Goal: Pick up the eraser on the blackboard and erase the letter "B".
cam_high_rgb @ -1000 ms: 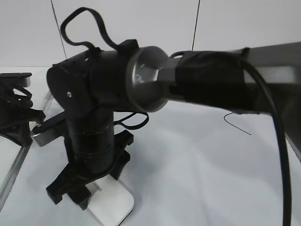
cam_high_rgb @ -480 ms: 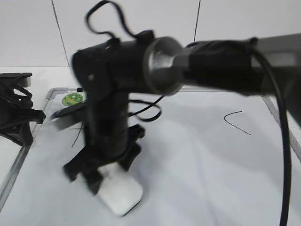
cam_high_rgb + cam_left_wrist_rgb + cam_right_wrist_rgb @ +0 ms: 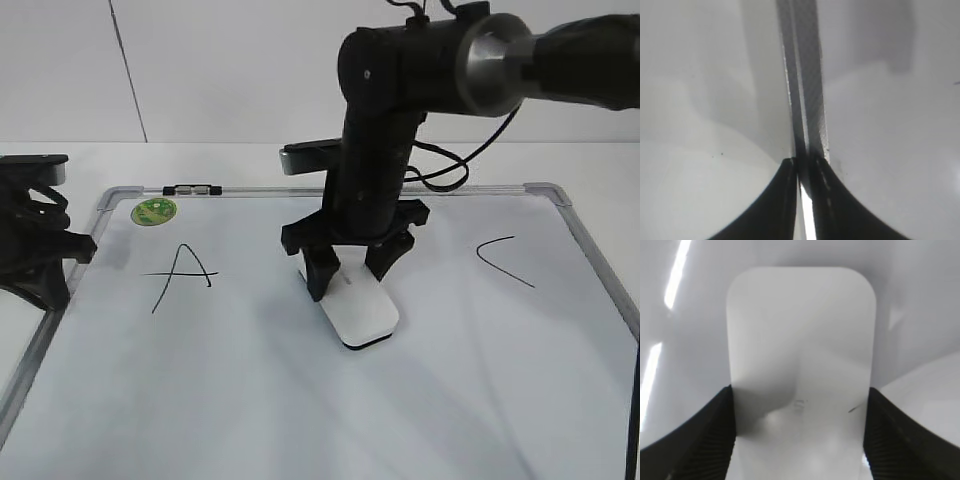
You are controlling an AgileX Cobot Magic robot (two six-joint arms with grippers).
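The blackboard point(image 3: 250, 400) lies flat on the table; its surface is pale white with a silver frame and a green sticker point(image 3: 154, 211). A black "A" point(image 3: 180, 272) is at the left and a black "C" point(image 3: 503, 258) at the right. No letter "B" shows; the middle spot is covered by the white eraser point(image 3: 358, 309). My right gripper point(image 3: 352, 268) is shut on the eraser and holds it flat on the board. In the right wrist view the eraser point(image 3: 800, 350) fills the space between the jaws point(image 3: 799, 440). My left gripper point(image 3: 801, 172) is shut on the board's left frame edge point(image 3: 805, 75).
The left arm point(image 3: 35, 235) rests at the board's left edge. A black clip point(image 3: 195, 188) sits on the top frame. The right arm reaches in from the upper right. A white wall stands behind the table.
My right gripper has carried the eraser from the board's near left to the middle, between "A" and "C". The arm has pulled back from the camera. The left arm has not moved.
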